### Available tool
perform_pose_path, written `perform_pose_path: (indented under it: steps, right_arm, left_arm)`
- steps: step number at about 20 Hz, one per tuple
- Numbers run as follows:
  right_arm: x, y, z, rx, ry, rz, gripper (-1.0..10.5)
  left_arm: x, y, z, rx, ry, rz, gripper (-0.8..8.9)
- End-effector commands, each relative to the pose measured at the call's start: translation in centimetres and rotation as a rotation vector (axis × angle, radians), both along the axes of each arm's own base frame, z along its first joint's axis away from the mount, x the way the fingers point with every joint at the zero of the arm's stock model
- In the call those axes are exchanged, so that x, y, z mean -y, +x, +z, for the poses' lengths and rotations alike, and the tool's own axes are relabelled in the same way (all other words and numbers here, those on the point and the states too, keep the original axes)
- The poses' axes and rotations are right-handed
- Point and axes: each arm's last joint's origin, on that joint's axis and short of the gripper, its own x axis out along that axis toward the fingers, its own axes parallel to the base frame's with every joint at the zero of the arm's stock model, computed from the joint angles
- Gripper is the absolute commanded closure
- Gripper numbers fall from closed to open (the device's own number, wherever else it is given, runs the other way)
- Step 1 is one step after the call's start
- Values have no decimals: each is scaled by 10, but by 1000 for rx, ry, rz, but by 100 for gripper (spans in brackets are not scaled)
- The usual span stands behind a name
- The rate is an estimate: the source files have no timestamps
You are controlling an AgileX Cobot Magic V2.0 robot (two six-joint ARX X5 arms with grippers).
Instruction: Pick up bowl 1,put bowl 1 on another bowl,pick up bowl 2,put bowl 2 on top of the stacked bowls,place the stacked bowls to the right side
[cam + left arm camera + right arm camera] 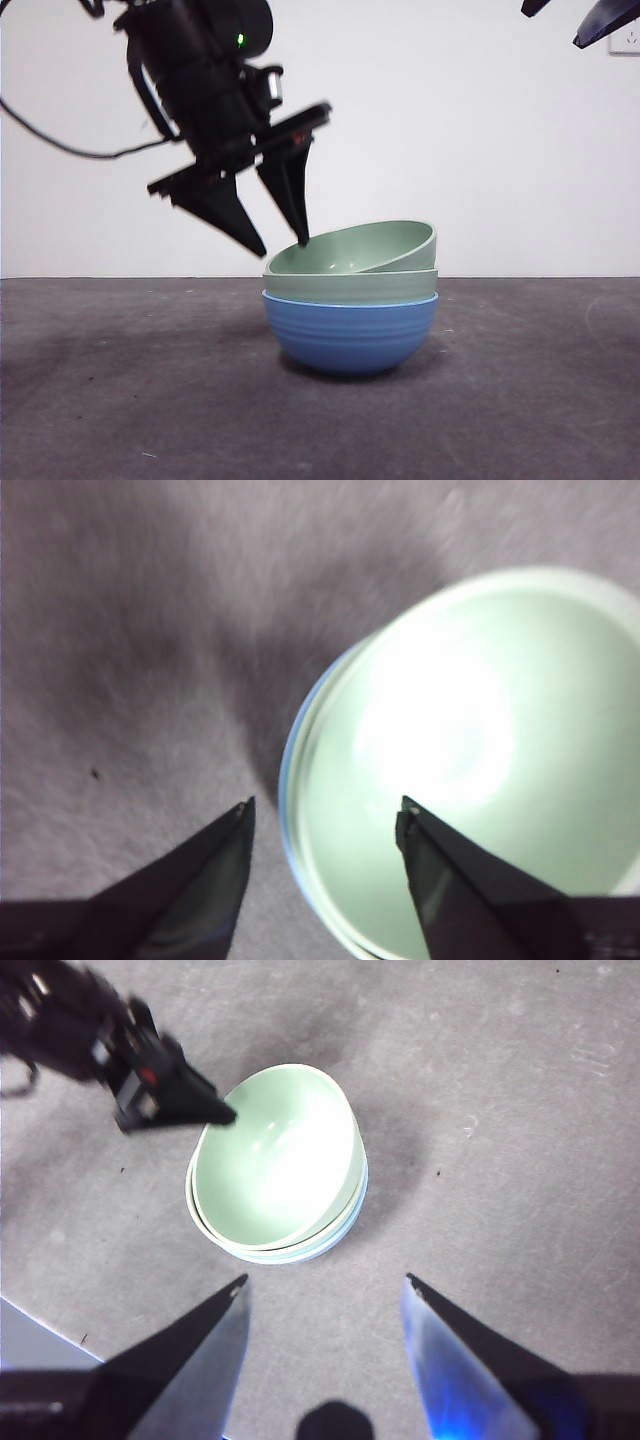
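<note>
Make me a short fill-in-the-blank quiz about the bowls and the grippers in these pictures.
1. The ribbed round blue bowl sits at the ____ of the stack.
2. The top pale green bowl rests ____, not level.
3. The left gripper, jaws ____, hangs at that bowl's rim.
4. The stack holds ____ bowls.

Missing words: bottom; tilted; open; three

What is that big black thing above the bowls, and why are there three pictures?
It is a robot arm with a claw. The robot has two arms. One picture looks level across the grey table; the other two come from cameras on the wrists, looking down past each claw. On the table is a stack: a blue bowl at the bottom, a green bowl in it, and a top green bowl sitting tilted. The left claw is open around the top bowl's rim, one tip inside and one outside, holding nothing. The right claw waits open, higher up.
</note>
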Motion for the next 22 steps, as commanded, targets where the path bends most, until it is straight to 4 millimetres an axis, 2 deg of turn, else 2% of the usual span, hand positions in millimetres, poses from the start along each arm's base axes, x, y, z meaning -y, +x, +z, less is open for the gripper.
perform_pose_path:
  steps: [1, 5, 7, 8, 14, 17, 19, 22]
  right_arm:
    - [0, 1, 0, 2, -2, -1, 693]
    - [-5, 8, -4, -14, -3, -8, 666]
    - [-11, 18, -10, -41, -5, -19, 504]
    - [-15, 24, -13, -49, -10, -20, 466]
    - [-41, 78, -50, -124, 10, -69, 468]
    - [-45, 109, -81, -240, 60, -86, 469]
    - [-44, 127, -100, -281, 82, -120, 474]
    - [-42, 140, -116, -337, 113, -139, 474]
  left_arm:
    - [2, 0, 17, 12, 22, -43, 561]
    - [-2, -6, 56, 18, 58, -100, 561]
    - [-7, -13, 81, 40, 62, -125, 561]
    - [-10, -18, 91, 56, 60, -136, 561]
    - [-42, -67, 153, 169, 13, -154, 561]
    - [-61, -96, 178, 236, -21, -153, 561]
    - [-72, -113, 190, 274, -40, -153, 562]
    - [-80, -126, 198, 297, -52, -152, 562]
